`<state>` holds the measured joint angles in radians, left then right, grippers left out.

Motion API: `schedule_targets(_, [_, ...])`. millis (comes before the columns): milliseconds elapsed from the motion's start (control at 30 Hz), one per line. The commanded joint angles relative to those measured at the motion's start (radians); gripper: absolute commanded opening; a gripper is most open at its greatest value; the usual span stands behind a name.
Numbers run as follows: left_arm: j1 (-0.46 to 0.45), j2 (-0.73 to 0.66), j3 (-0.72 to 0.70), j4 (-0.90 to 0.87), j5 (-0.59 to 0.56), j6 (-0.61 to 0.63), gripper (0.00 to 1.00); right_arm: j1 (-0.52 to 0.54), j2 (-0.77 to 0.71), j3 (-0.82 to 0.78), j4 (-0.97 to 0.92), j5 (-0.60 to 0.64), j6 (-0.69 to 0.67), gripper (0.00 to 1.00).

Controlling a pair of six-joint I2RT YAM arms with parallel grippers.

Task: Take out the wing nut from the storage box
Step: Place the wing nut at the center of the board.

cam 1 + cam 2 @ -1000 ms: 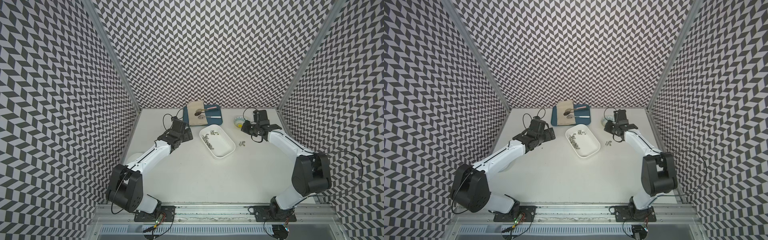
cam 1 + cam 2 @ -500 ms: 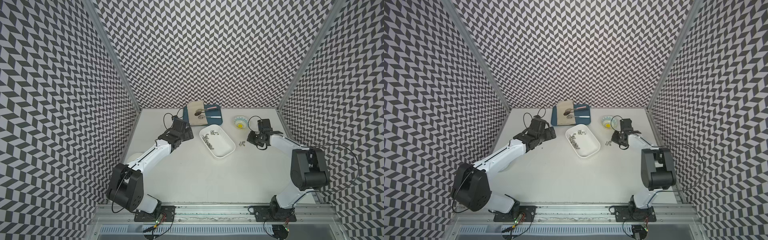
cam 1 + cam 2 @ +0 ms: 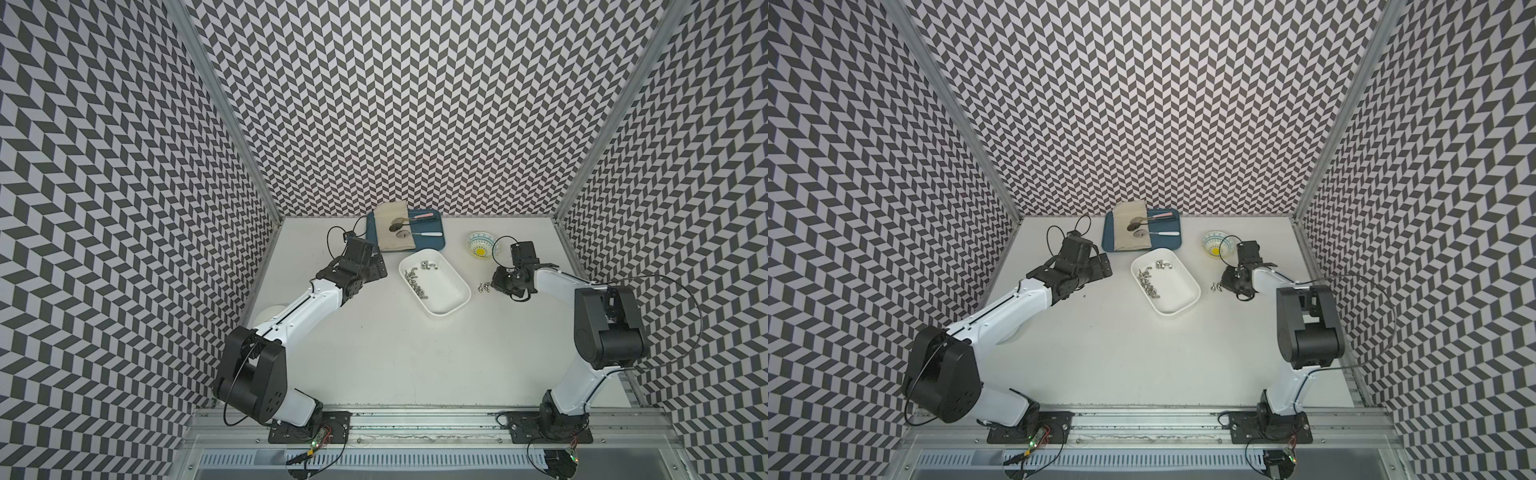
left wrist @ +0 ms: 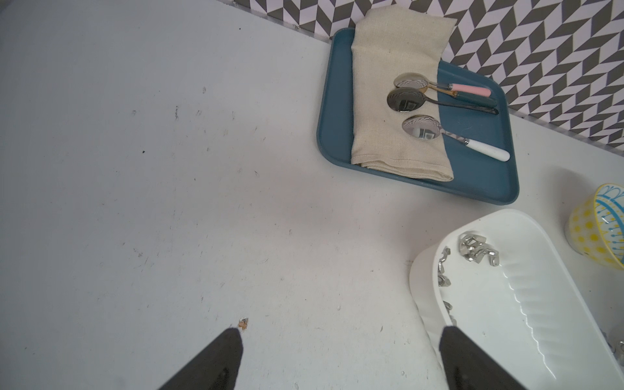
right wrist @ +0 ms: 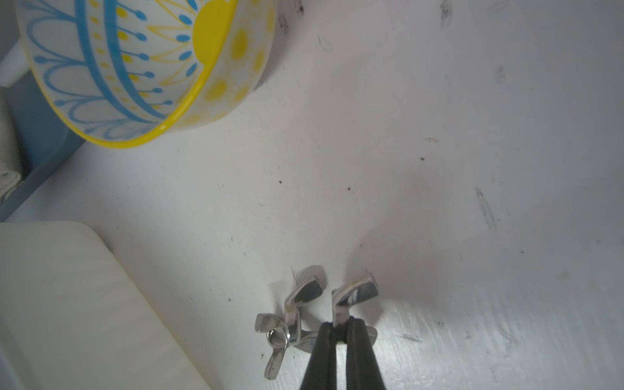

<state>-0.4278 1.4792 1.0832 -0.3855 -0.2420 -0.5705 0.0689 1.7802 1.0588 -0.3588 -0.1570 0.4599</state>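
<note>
The white storage box (image 3: 446, 293) (image 3: 1177, 293) lies mid-table with several wing nuts (image 3: 415, 282) (image 3: 1147, 281) along its left wall. My right gripper (image 5: 337, 329) (image 3: 496, 284) is shut on a silver wing nut (image 5: 353, 295), low over the table just right of the box (image 5: 67, 304). Two more loose wing nuts (image 5: 290, 317) (image 3: 482, 287) lie on the table right beside the held one. My left gripper (image 4: 341, 332) (image 3: 376, 270) stands open and holds nothing, left of the box (image 4: 506, 304); it hangs clear of the box.
A patterned yellow-and-blue bowl (image 3: 481, 245) (image 5: 135, 67) stands behind the right gripper. At the back, a dark-blue tray (image 3: 434, 239) (image 4: 483, 182) carries a beige cloth (image 4: 395, 101) and three spoons. Walls close in left, right and behind.
My right gripper has swung away from the bowl, towards the front, and dropped low beside the loose wing nuts, still shut. The left arm has not moved.
</note>
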Motion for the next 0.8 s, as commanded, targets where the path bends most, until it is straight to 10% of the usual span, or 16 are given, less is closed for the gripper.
schedule_targets(0, [-0.005, -0.002, 0.015, 0.017, -0.013, -0.003, 0.95, -0.002, 0.020, 0.001, 0.040, -0.021, -0.004, 0.01])
schedule_targets(767, [-0.002, -0.026, -0.006, 0.022, -0.020, -0.015, 0.95, 0.007, -0.028, 0.130, -0.035, -0.027, -0.007, 0.22])
